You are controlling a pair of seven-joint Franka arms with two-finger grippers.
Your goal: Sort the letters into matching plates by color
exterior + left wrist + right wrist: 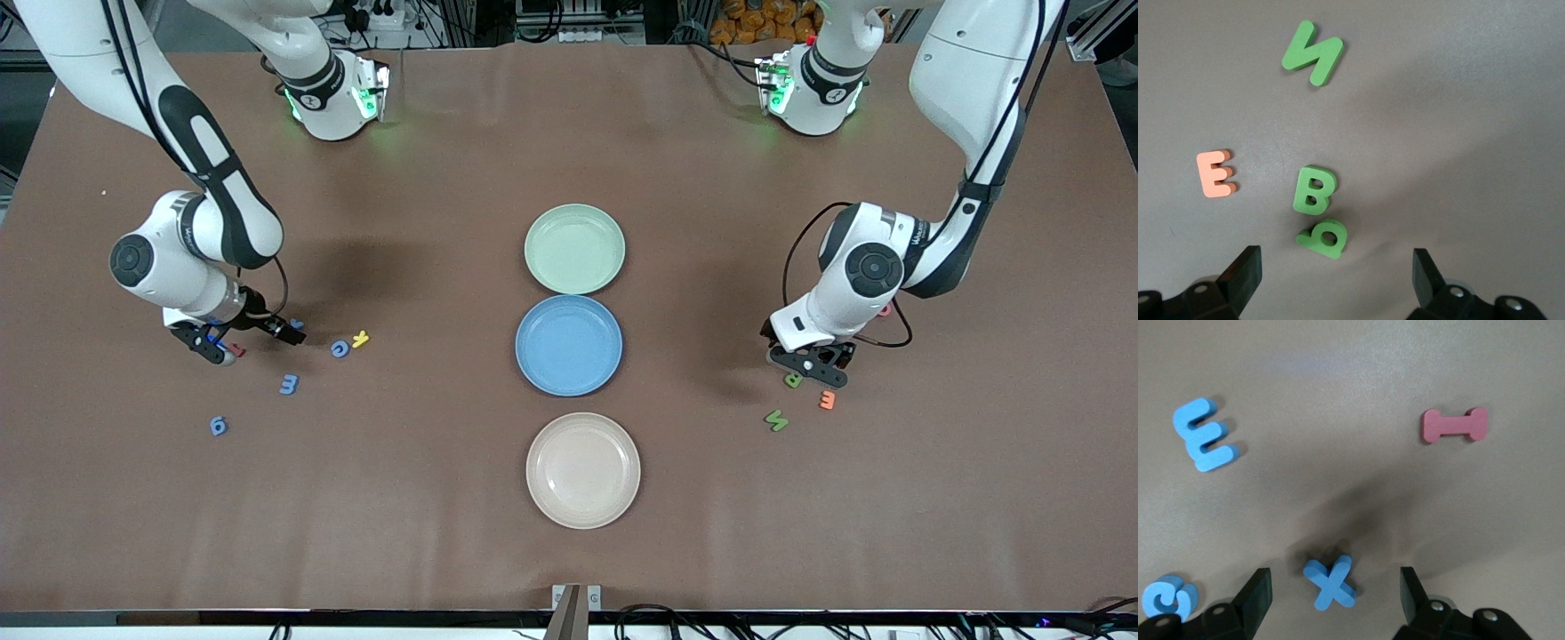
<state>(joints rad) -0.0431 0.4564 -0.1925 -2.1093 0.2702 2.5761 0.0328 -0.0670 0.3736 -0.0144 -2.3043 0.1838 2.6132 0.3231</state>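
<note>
My right gripper [249,340] [1335,590] is low over the table at the right arm's end, open, with a blue X [1330,582] lying between its fingers. Around it lie a blue E [1205,435], a blue C [1166,599], a red I [1454,426], a yellow Y [360,338] and a blue 6 [219,426]. My left gripper [811,366] [1337,270] hangs open at the left arm's end just above a green 6-shaped piece [1324,237], beside a green B [1315,191]. The pale green plate [574,248] and the blue plate [569,345] sit mid-table.
A cream-beige plate [582,483] lies nearer the front camera than the blue plate. An orange E [1216,173] and a green N [1313,53] lie by the left gripper. A pink piece [884,309] shows partly under the left arm.
</note>
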